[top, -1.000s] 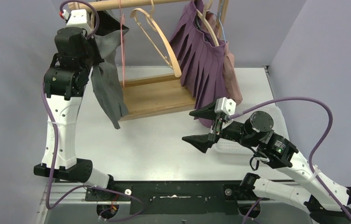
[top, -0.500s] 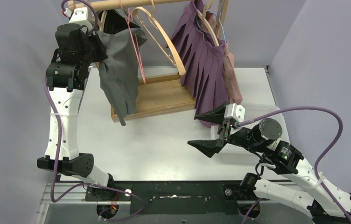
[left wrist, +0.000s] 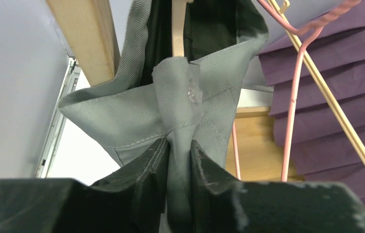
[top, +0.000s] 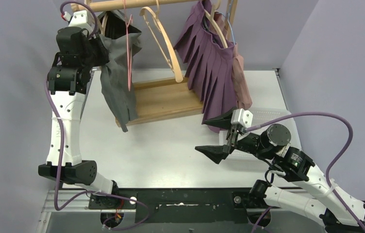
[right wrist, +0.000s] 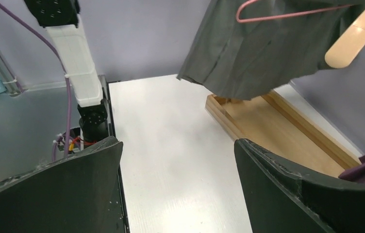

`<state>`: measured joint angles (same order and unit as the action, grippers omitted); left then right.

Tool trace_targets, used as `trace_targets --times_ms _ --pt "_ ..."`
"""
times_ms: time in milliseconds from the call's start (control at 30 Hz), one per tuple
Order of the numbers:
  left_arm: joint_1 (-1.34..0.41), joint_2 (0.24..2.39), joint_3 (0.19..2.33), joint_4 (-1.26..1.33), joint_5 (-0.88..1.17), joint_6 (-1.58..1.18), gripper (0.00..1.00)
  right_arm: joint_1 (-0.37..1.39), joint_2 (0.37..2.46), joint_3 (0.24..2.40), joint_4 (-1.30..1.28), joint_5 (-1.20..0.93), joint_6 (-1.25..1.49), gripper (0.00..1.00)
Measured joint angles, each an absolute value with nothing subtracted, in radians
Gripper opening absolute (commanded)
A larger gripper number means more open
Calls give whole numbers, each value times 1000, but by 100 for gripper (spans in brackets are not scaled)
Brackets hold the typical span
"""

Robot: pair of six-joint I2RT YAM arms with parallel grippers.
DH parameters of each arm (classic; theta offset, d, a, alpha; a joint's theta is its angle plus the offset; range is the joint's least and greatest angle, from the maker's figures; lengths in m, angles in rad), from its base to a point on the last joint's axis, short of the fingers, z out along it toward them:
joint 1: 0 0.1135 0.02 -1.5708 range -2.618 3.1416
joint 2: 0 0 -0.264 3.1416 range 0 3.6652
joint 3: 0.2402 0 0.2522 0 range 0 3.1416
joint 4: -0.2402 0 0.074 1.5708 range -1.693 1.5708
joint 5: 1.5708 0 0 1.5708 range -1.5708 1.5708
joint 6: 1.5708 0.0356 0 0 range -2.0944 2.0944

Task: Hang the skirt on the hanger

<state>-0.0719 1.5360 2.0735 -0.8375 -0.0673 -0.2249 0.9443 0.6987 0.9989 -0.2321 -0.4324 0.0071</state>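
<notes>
- The left gripper [left wrist: 178, 148] pinches a fold of the grey twill skirt [top: 117, 90] at the upper left of the top view; the skirt's length hangs downward
- The thin pink wire hanger [top: 130, 58] hangs just right of that grip
- The right gripper [top: 201, 134] gapes empty, well apart at lower right

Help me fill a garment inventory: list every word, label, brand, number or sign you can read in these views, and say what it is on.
No text can be read in any view.
The grey fabric skirt, the purple pleated skirt and the wooden rack base show no tags or print.
A tiny green spot on the right arm's black joint is too small to read.
</notes>
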Motion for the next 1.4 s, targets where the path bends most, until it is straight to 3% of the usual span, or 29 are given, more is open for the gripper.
trace_targets --times_ms 200,400,600,933,1400 --pt "-70 1462 2026 -810 -77 -233 51 944 762 1069 -321 -279 96 90" --pt "-70 1307 1948 -794 -114 -248 66 944 849 1172 -501 38 269 93" --pt "-70 1090 1785 -797 -156 -262 68 944 851 1172 -718 312 442 99" --pt "-70 607 1417 -943 -185 -334 68 944 737 1299 -1044 669 715 98" --pt "-70 362 1363 -1185 -237 -382 68 944 684 1494 -1171 780 718 98"
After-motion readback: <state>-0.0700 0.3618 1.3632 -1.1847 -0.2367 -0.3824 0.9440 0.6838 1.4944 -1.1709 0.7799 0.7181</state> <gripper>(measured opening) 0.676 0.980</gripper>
